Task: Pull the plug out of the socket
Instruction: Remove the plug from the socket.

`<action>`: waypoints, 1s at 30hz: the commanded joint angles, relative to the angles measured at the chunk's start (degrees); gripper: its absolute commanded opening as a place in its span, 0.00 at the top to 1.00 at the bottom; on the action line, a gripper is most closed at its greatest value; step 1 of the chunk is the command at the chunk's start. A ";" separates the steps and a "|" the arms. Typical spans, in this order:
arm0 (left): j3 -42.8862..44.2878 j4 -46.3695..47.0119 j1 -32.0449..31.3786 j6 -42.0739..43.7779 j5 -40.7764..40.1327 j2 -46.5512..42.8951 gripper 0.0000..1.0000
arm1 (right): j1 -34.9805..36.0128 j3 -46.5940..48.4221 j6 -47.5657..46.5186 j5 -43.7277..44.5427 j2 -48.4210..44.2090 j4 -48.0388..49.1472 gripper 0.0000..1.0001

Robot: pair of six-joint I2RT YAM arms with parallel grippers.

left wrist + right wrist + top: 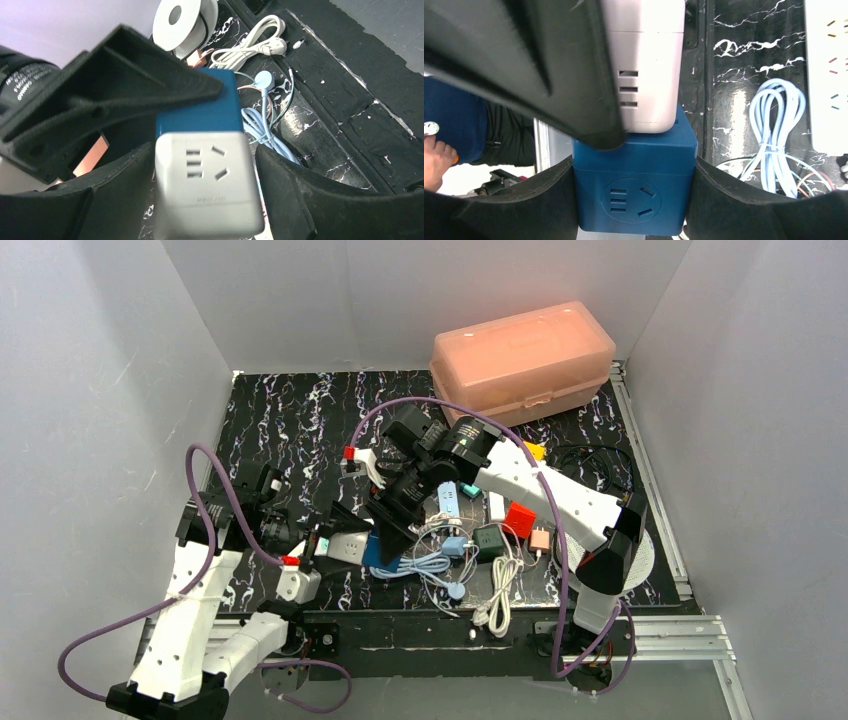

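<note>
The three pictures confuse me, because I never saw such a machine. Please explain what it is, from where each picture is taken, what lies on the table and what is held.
These are two robot arms bolted at the near edge of a black marbled table. The wide picture comes from a fixed camera above and behind them. The other two come from cameras on the wrists, looking at what each arm grips. The left gripper is closed on a white cube socket. The right gripper is closed on a blue cube adapter joined to it. Around lie a translucent orange box, a red adapter, a coiled white cable and a light blue cable.
</note>
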 commanded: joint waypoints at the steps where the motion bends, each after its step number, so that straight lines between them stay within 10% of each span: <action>1: -1.71 -7.15 -0.45 34.35 2.76 -0.76 0.27 | -0.41 3.60 0.83 -2.49 -0.29 5.62 0.99; 14: -3.23 -2.27 -0.55 34.25 1.08 -0.21 0.19 | -0.37 2.29 2.28 -3.59 -1.44 8.11 0.99; 24: -3.72 -1.66 -1.44 35.28 -0.11 -0.62 0.81 | -0.24 0.23 3.22 -4.08 -2.44 8.59 0.99; 30: -6.40 2.22 -1.43 35.25 -0.32 -1.69 0.96 | -0.24 -2.53 2.92 -4.36 -4.57 8.01 0.99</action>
